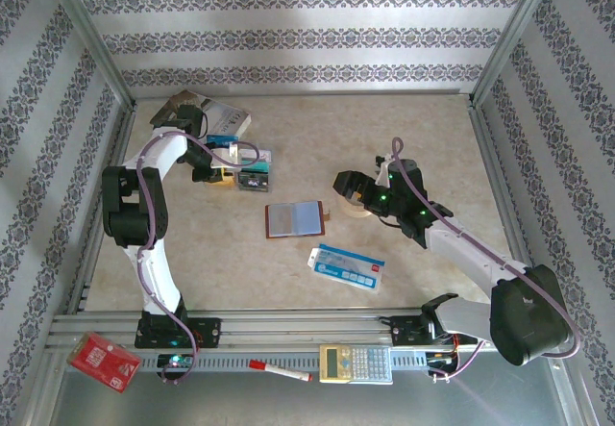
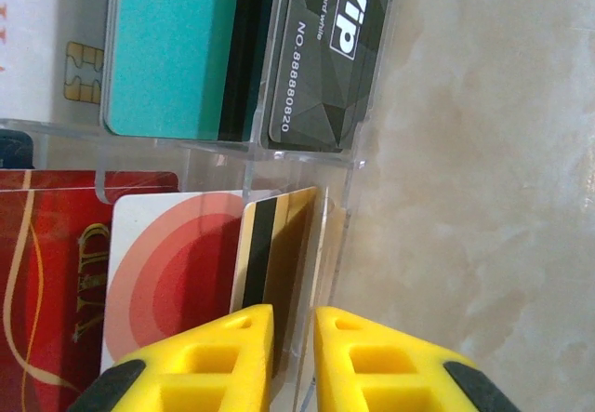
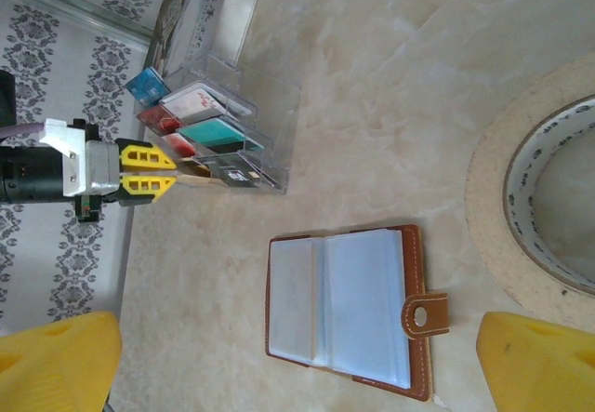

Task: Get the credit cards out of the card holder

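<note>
Left gripper (image 2: 293, 328) opening, gold credit card (image 2: 279, 254) released in clear organiser (image 3: 274, 152). Card holder (image 1: 293, 219) open mid-table, sleeves seemingly empty. Right gripper (image 1: 352, 188) spread wide, near tape roll (image 3: 502, 179). Next: withdraw straight.

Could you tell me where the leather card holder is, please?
In the top view, the reddish-brown leather card holder lies open mid-table, between the clear plastic card rack and the blue-and-white flat packet.
</note>
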You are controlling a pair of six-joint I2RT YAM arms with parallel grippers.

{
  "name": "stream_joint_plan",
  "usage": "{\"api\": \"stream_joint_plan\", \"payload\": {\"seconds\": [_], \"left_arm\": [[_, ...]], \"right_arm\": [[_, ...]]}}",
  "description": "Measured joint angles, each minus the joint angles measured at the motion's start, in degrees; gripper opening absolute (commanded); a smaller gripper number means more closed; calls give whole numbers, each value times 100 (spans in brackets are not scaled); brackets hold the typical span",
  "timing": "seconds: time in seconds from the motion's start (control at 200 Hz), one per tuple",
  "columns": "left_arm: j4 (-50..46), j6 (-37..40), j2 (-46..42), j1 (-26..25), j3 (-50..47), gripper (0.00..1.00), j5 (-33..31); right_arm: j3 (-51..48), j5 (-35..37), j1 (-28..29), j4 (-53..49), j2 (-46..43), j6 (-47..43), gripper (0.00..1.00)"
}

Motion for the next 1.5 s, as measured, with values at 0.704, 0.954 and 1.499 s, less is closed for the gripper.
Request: {"api": "stream_joint_plan", "payload": {"seconds": [0.704,0.954,1.499], "left_arm": [[2065,-2653,-1759,212,-1158,48,872],[3665,-5897,-2328,131,-1880,49,280],[4413,-10292,-4354,101,-4441,68,-284]], "right_arm": [[356,732,911,-525,514,-505,96],[1141,1617,1818,-1137,1451,-1097,93],[3213,2962,2889,-2640,3620,-1832,88]]}}
